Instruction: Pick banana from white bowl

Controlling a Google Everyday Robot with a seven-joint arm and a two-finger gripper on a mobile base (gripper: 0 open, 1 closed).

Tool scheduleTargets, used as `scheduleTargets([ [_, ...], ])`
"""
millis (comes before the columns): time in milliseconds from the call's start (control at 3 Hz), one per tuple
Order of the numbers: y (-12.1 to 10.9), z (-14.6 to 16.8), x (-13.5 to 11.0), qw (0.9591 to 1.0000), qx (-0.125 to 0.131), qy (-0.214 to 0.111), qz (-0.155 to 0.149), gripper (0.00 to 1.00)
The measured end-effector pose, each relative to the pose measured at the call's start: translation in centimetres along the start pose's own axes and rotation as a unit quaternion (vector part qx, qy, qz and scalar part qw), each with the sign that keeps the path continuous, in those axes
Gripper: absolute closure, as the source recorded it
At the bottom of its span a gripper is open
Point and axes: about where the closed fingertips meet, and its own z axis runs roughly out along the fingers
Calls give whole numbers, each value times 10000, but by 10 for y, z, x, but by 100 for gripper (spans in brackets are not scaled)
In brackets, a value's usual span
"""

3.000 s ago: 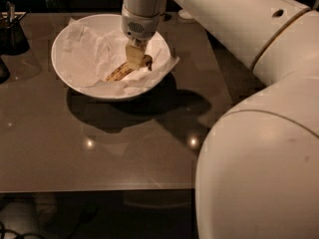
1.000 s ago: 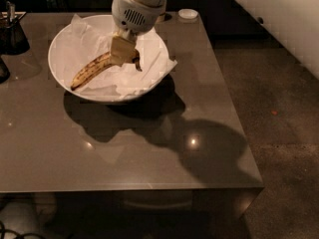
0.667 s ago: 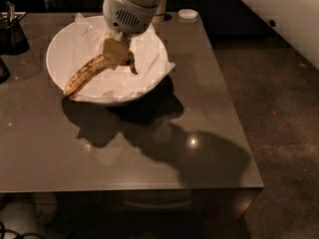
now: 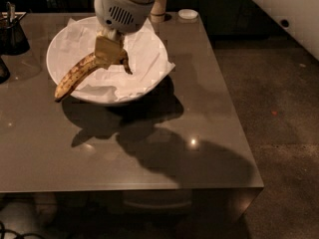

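Big change vs 3 s ago: back then the banana (image 4: 79, 74) lay flat in the paper lining (image 4: 147, 59) of the white bowl (image 4: 56, 48) w/ the gripper (image 4: 110, 51) pressed down on it. 1 s ago 1 end was already tipping up. Now the whole fruit hangs from the gripper, center-left of the frame, slanting down toward the lower left. Its free dark tip crosses the bowl's lower-left rim in the picture, and its shadow falls on the table (image 4: 149, 173) below the bowl, so I judge it's airborne, not resting on anything. The arm has also swung left and up; the wrist now fills the top center of the frame.

For the task that means the grasp took and the lift is underway. Pick looks nearly done, just needs more clearance from the bowl.

Grip detail: fingers (image 4: 105, 47) are clenched on the banana's upper right end, near the stem, not mid-body. So the longer part dangles out to 1 side of the pads. It's overripe and speckled, prob. soft, so I'd guess it could pivot or slip if the arm jerks.

Other stuff: paper cup (image 4: 158, 5) and a small white lid (image 4: 188, 14) at the top edge, dark container (image 4: 12, 33) upper left, all well apart from the gripper.
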Motion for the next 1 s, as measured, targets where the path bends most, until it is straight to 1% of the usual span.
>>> scheduleTargets([
  [333,13,-8,-14,9999,24,-101,-23,100],
  [667,30,-16,-29,9999,46,-132,1,100],
  [1000,55,-21,-39,9997,24,-259,23,100],
])
